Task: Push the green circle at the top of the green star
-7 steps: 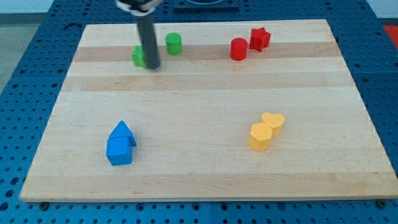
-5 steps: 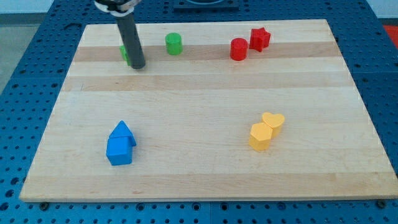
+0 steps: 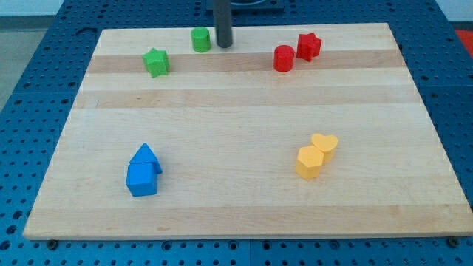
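Note:
The green circle (image 3: 200,39) stands near the board's top edge, left of centre. The green star (image 3: 156,62) lies lower and to its left, a short gap apart. My tip (image 3: 224,44) is down on the board just right of the green circle, close beside it; I cannot tell whether it touches. The dark rod rises out of the view's top.
A red circle (image 3: 284,58) and a red star (image 3: 309,46) sit together at the top right. Two yellow blocks (image 3: 316,155) lie at the lower right. Two blue blocks (image 3: 143,171) lie at the lower left. The wooden board (image 3: 244,111) rests on a blue pegboard.
My tip has moved from beside the green star to the right side of the green circle. The green circle has shifted up and slightly left. The star now shows fully.

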`<state>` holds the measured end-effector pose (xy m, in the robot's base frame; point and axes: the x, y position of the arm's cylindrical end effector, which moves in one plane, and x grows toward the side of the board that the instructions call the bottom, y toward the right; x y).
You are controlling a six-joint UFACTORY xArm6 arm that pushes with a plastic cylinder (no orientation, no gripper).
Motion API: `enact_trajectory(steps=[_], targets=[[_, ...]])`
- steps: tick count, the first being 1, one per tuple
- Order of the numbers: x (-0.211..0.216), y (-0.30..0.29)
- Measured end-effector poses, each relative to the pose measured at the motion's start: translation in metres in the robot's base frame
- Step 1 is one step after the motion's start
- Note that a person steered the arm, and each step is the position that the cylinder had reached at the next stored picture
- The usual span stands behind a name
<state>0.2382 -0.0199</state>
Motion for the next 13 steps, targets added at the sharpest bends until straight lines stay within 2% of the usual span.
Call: enact_trajectory(steps=[1, 2, 3, 4, 5, 6, 7, 8, 9, 10, 12, 13], targets=[[-0.008, 0.036], [-0.046, 0.022], [-0.029, -0.028], [0.025, -0.077], [0.053, -0.128], [0.031, -0.118], [-0.017, -0.084], [-0.046, -0.070], [-0.045, -0.092], [-0.023, -0.126], [0.050, -0.130], [0.059, -0.130]])
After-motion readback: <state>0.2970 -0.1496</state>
